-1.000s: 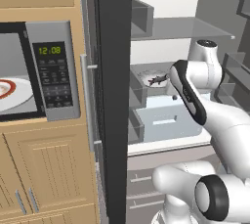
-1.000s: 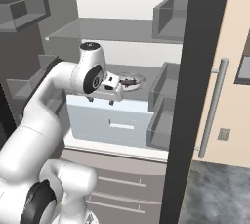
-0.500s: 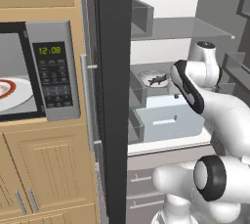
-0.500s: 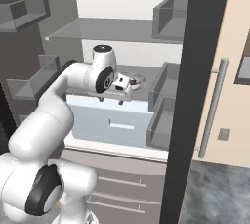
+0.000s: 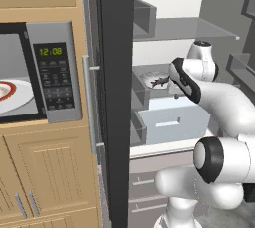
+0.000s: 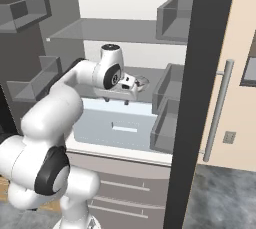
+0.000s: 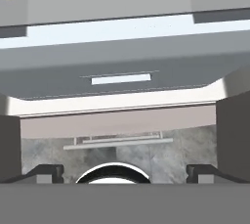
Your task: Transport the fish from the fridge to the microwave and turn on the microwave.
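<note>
The fridge [image 5: 115, 97] stands open, and the fish [image 5: 160, 80] lies on a plate [image 5: 149, 78] on the shelf above the pale blue-grey drawer [image 6: 120, 125]. The end effector [image 6: 116, 100] hangs over the drawer front just before the plate, fingers [image 7: 46, 171] spread apart and empty. The microwave [image 5: 55, 75] door is closed, a plate inside

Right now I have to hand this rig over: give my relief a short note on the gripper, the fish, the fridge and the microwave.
Gripper: open, empty, pointing down above the pale drawer.
Fish: on a plate on the shelf inside the open fridge, not yet gripped.
Microwave: door closed, white plate inside, clock lit.
Done: arm reached into the fridge.
Left: grasp the fish, carry it to the microwave, start it.
</note>
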